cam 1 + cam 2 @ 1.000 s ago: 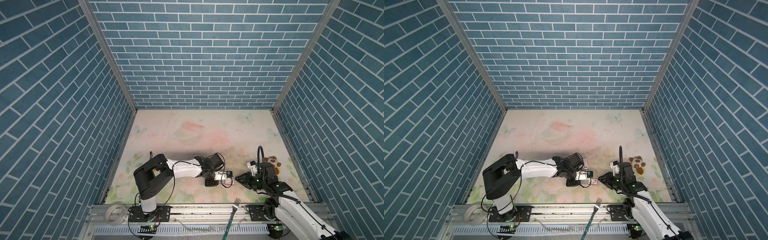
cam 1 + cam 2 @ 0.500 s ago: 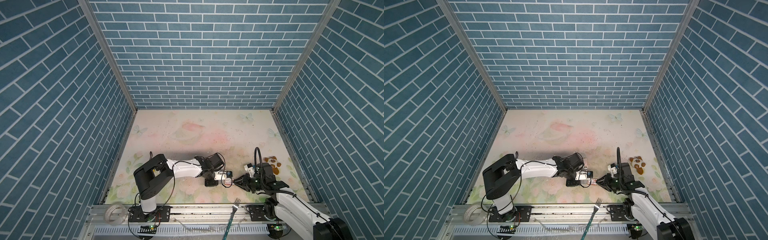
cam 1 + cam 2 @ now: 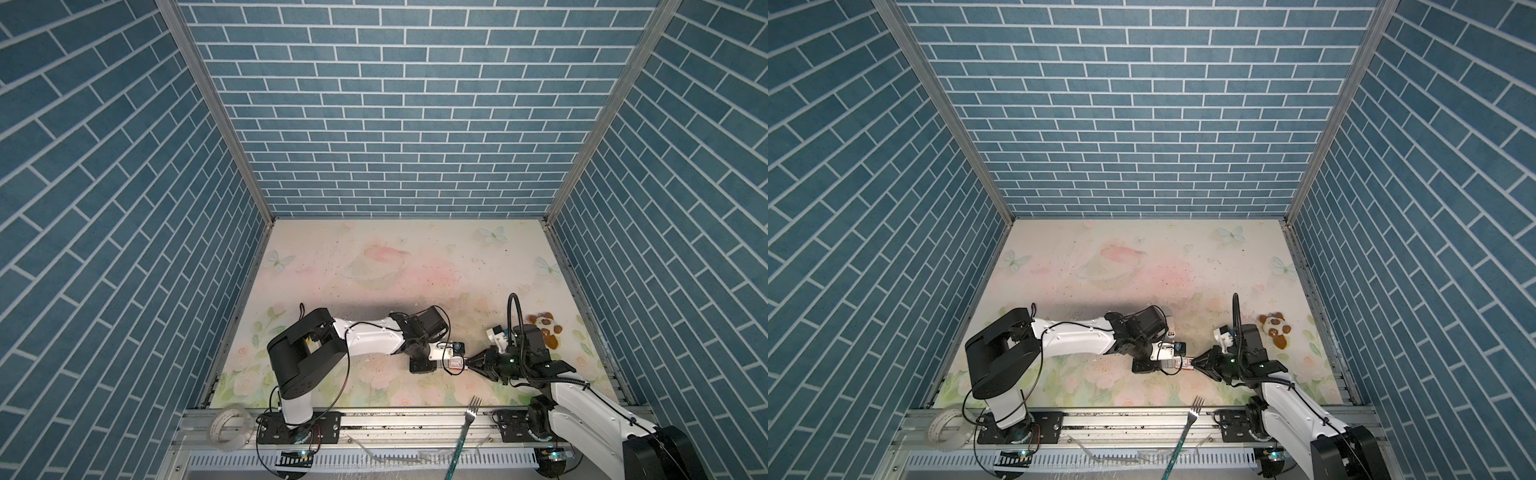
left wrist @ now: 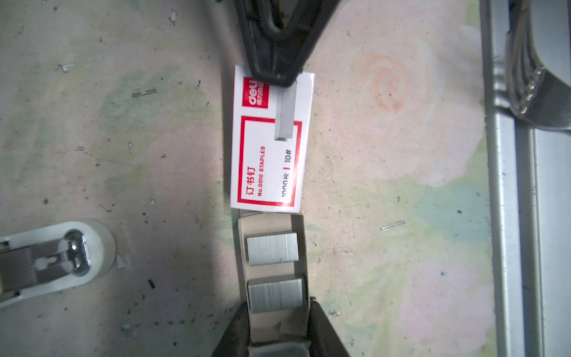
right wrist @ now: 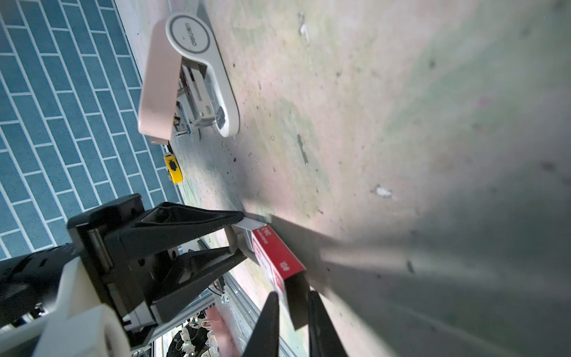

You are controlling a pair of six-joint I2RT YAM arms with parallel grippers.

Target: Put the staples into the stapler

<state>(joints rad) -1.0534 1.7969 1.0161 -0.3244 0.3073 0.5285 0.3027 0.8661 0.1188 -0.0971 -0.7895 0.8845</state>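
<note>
The white-and-red staple box sleeve [image 4: 268,148] lies on the mat. Its pale tray [image 4: 268,222] is drawn out, and two silvery blocks of staples [image 4: 272,248] sit in it. My left gripper [image 4: 278,312] is shut on the tray's outer end. My right gripper [image 5: 293,295] is shut on the sleeve's [image 5: 278,256] opposite end, one finger above and one below. A short grey staple strip [image 4: 285,114] shows from under its upper finger, printed on the sleeve's top. The pink-and-white stapler [image 5: 188,80] lies open nearby, also seen in the left wrist view [image 4: 52,262]. In both top views the grippers [image 3: 446,363] [image 3: 468,365] meet at the box [image 3: 1185,363].
A fork [image 3: 469,415] and a tape roll [image 3: 230,428] rest on the front metal rail [image 4: 509,216]. A brown-and-white plush toy [image 3: 544,328] lies right of the right arm. One loose staple [image 4: 392,225] lies beside the tray. A small yellow object [image 5: 173,167] sits beyond the stapler.
My right gripper has moved left up to the box's end and its fingers have closed in on the sleeve. The left arm and the tray have stayed put.
</note>
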